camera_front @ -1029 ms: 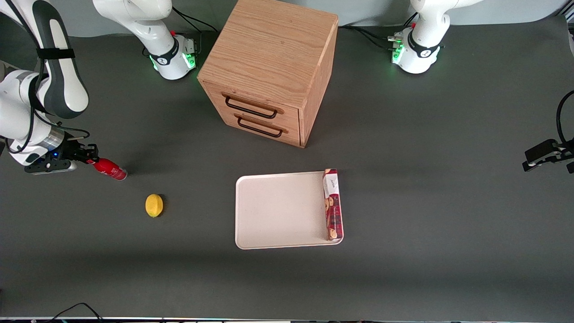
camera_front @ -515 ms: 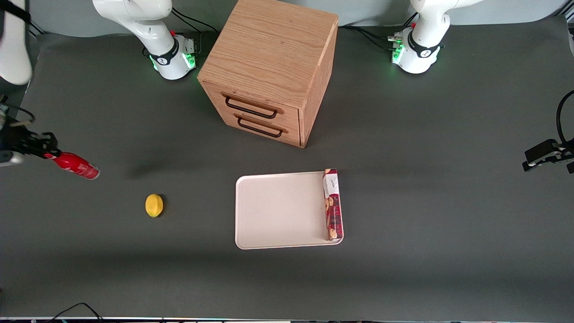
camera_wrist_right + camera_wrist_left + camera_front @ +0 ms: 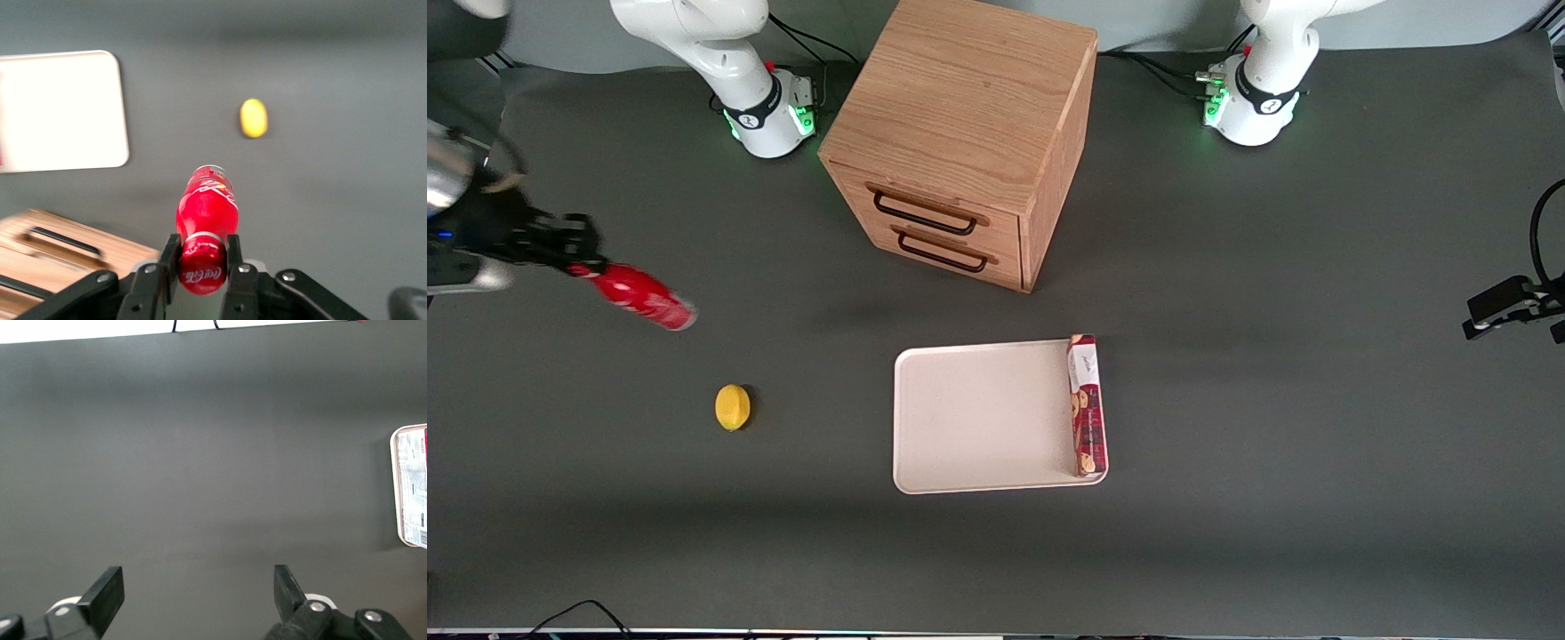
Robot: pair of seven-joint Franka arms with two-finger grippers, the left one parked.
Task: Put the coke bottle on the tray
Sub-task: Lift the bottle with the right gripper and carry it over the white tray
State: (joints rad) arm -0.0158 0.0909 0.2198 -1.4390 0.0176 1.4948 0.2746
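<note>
At the working arm's end of the desk (image 3: 1227, 267), the gripper (image 3: 569, 258) holds the bottle (image 3: 643, 298) in the air, well apart from the tray (image 3: 978, 418), where a biscuit packet (image 3: 1087, 404) lies. In the right wrist view, the fingers (image 3: 235, 257) pinch the bottle (image 3: 205, 217) at its cap, with the lemon (image 3: 253, 118) and tray (image 3: 63, 110) on the desk.

Black two-finger pincer (image 3: 574, 260) clamped on the red cap of a slim red plastic coke bottle (image 3: 643, 298) with white script lettering. Flat cream-white rectangular tray (image 3: 978, 418), unpatterned. Long red biscuit packet (image 3: 1086, 404) printed with a white panel and brown biscuits. Small yellow lemon (image 3: 733, 406). Light oak drawer cabinet (image 3: 960, 133), visible grain, black handles. Matte dark grey worktop (image 3: 1272, 356).
</note>
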